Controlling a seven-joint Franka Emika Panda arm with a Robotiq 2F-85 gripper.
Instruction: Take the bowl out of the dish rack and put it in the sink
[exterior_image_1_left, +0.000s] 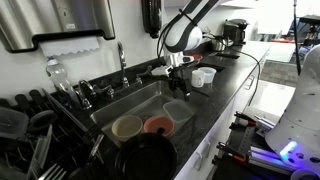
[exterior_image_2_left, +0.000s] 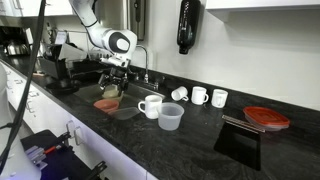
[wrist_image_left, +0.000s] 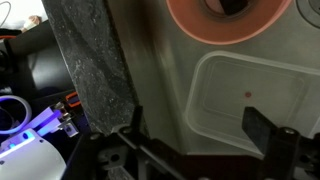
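An orange-red bowl (exterior_image_1_left: 158, 125) sits upright in the sink (exterior_image_1_left: 118, 104), between a tan bowl (exterior_image_1_left: 127, 127) and a clear plastic container (exterior_image_1_left: 179, 112). It also shows in the other exterior view (exterior_image_2_left: 107, 104) and at the top of the wrist view (wrist_image_left: 228, 18). My gripper (exterior_image_1_left: 178, 76) hangs above the sink's far end, open and empty; it also shows in an exterior view (exterior_image_2_left: 112, 86). In the wrist view its fingers (wrist_image_left: 200, 125) straddle the edge of the clear container (wrist_image_left: 255, 100). The dish rack (exterior_image_1_left: 40, 140) holds dark utensils at the near left.
A black pan (exterior_image_1_left: 150, 160) lies in front of the sink. The faucet (exterior_image_1_left: 122, 60) stands behind it. A white mug (exterior_image_2_left: 150, 105), a clear cup (exterior_image_2_left: 171, 117) and three more mugs (exterior_image_2_left: 199, 96), one tipped over, stand on the dark counter. A red dish (exterior_image_2_left: 265, 118) rests further right.
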